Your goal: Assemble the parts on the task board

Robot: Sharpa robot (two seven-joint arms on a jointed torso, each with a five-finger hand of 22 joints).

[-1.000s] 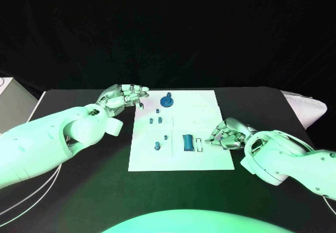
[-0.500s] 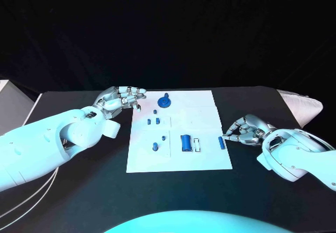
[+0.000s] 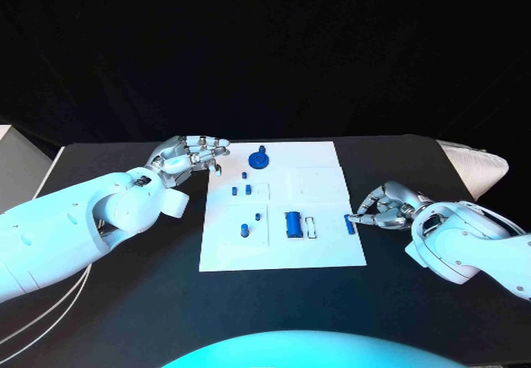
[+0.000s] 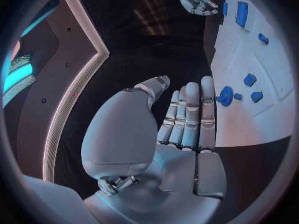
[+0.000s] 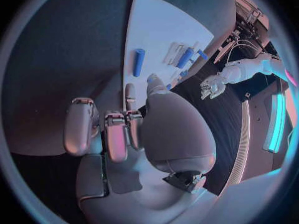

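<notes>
The task board (image 3: 321, 253) lay in the middle of the black table (image 3: 133, 314), with the blue parts spread over it. The right hand (image 3: 385, 205) rested at the board's right edge, just beside a small blue cylinder (image 3: 350, 224) lying on the board; in the right wrist view that cylinder (image 5: 139, 61) lay free ahead of the fingertips, so the hand gripped nothing and its fingers were curled inward, probably poised to take that piece. The left hand (image 3: 190, 156) hung at the board's far left corner, fingers straight and close together and holding nothing, seemingly parked clear of the work yet near the round blue part (image 3: 261, 159). Counted in the head view, the board carried one round part, one large blue block (image 3: 295, 224) with one white strip (image 3: 312, 226) beside it, one loose cylinder at the right edge, and about five small blue pieces (image 3: 245, 189), though these were too small to count surely.
</notes>
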